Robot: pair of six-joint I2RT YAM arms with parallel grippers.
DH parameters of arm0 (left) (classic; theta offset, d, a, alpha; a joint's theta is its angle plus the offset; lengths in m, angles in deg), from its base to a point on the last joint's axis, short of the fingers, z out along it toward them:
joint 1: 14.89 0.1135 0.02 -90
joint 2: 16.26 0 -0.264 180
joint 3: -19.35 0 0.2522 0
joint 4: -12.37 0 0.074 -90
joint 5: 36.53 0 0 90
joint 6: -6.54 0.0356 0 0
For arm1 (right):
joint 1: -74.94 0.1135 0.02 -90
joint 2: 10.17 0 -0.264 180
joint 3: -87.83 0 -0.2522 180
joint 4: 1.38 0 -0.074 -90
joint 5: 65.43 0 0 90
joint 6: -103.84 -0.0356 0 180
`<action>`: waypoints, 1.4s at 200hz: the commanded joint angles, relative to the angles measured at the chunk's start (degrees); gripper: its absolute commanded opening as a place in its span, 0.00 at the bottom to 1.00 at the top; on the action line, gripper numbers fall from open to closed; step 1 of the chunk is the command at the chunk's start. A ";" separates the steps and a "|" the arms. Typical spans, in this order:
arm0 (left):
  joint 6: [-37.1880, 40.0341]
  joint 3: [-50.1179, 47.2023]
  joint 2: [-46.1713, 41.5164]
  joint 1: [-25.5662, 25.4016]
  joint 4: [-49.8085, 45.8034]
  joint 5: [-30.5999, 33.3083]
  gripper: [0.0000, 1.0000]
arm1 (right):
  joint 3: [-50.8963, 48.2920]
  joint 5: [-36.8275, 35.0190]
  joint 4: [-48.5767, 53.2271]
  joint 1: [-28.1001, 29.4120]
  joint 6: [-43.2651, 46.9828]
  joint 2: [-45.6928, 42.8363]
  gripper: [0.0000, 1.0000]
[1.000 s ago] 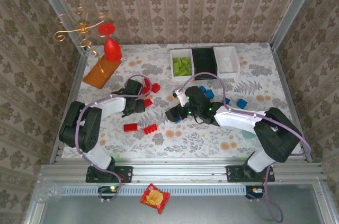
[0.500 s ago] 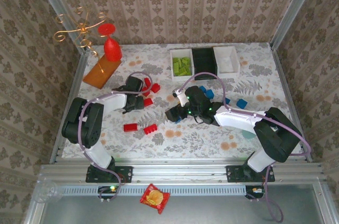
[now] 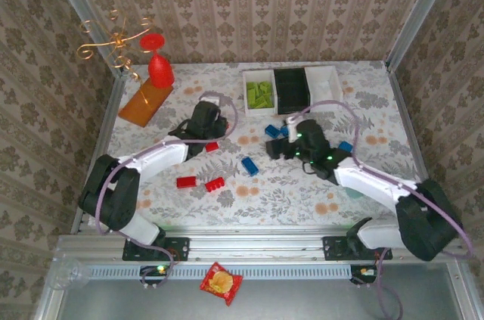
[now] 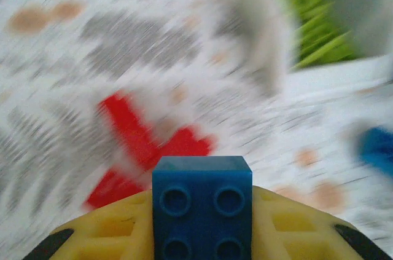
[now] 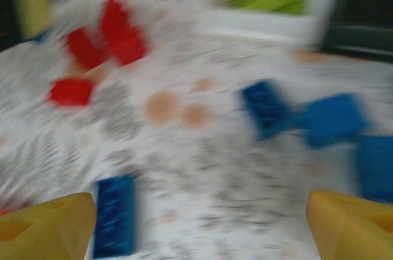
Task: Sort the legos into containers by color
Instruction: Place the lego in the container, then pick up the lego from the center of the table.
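**Q:** Left claw and arm?
**A:** My left claw (image 4: 202, 229) is pinched on a blue brick (image 4: 202, 201), its studs facing the lens, with a yellow pad (image 4: 123, 226) on each side. Red bricks (image 4: 144, 143) lie blurred on the mat (image 3: 302, 191) beyond. The green-filled bin (image 4: 331, 75) is at upper right. My left arm (image 3: 155, 155) is raised and extended from its base toward that bin.

**Q:** Right claw and arm?
**A:** My right claw (image 5: 199, 214) is spread wide and holds nothing. A loose blue brick (image 5: 115, 216) lies beside one finger (image 5: 43, 226), and more blue bricks (image 5: 331, 118) lie ahead. My right arm (image 3: 370, 180) extends leftward over the mat, its wrist near the black bin (image 3: 291, 89).
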 commanded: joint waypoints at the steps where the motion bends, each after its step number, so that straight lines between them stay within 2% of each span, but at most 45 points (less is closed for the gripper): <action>1: 3.64 6.45 4.39 -2.46 6.02 -3.32 0.32 | -5.27 -8.29 -3.18 -3.63 -6.06 -4.37 0.90; 46: 8.36 24.65 19.20 -6.71 5.87 -6.62 0.32 | -11.52 -14.07 -5.44 -3.64 -5.27 -13.29 0.91; 90: 10.90 41.89 33.28 -8.09 3.86 -9.54 0.34 | -13.00 -14.85 -5.55 -3.63 -4.91 -16.41 0.92; 137: 12.18 64.53 49.17 -8.15 -5.52 -10.98 0.35 | -13.13 -14.72 -4.80 -3.63 -4.41 -17.41 0.92; 155: 12.46 75.82 53.87 -7.97 -12.57 -11.01 0.43 | -13.31 -15.47 -4.13 -3.64 -4.25 -18.12 0.92; 174: 12.64 80.26 55.23 -7.82 -15.64 -10.89 0.54 | -13.65 -16.49 -3.35 -3.64 -5.03 -19.33 0.91; 191: 12.31 78.92 52.96 -7.57 -16.29 -11.28 0.63 | -13.15 -16.56 -1.52 -3.64 -6.29 -19.84 0.91; 212: 11.29 70.37 45.90 -7.04 -15.99 -11.46 0.67 | -11.17 -16.01 1.81 -3.11 -7.53 -18.16 0.90; 246: 7.48 39.52 23.24 -5.35 -5.27 -13.26 0.71 | -6.22 -16.40 4.12 3.50 -8.73 -7.68 0.89; 280: 1.63 13.70 3.17 -0.93 -0.43 -14.91 0.74 | 0.74 -12.85 0.58 10.51 -3.19 5.96 0.88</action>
